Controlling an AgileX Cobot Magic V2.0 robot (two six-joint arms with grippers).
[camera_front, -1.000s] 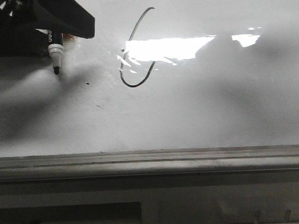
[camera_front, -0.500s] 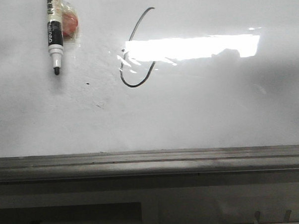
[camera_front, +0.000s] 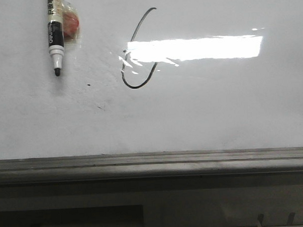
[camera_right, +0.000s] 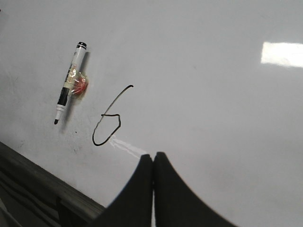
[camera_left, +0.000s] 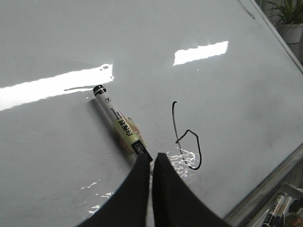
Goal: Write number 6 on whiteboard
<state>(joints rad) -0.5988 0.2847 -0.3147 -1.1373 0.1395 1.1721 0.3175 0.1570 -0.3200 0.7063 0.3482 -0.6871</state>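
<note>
The whiteboard (camera_front: 217, 110) fills the front view, glossy white with faint smudges and a bright rectangular light reflection (camera_front: 199, 48) across its upper middle; a grey metal ledge (camera_front: 154, 166) runs along its bottom edge.

The number 6 (camera_front: 138, 54) is drawn in thin black line left of the board's centre in the front view: a tall curved stroke descending into a rounded hook; its loop is partly washed out by the reflection there, but shows closed in the right wrist view (camera_right: 109, 124) and the left wrist view (camera_left: 187, 142). A tiny black dot (camera_front: 88, 85) sits apart, lower left of the figure.

A marker pen (camera_front: 55, 35) lies flat against the board well left of the figure, uncapped tip pointing down; a red patch under clear tape (camera_front: 69, 24) touches its barrel; nothing grips it.

Left gripper (camera_left: 152, 158): jaws together, holding nothing, the tips just beside the marker's end in its wrist view; whether they touch it I cannot tell. Right gripper (camera_right: 153, 158): jaws together, holding nothing, off the board near the figure.

Containers: a tray below the ledge serves as one; further markers (camera_left: 277, 210) lie in it in the left wrist view; their number is unclear.
</note>
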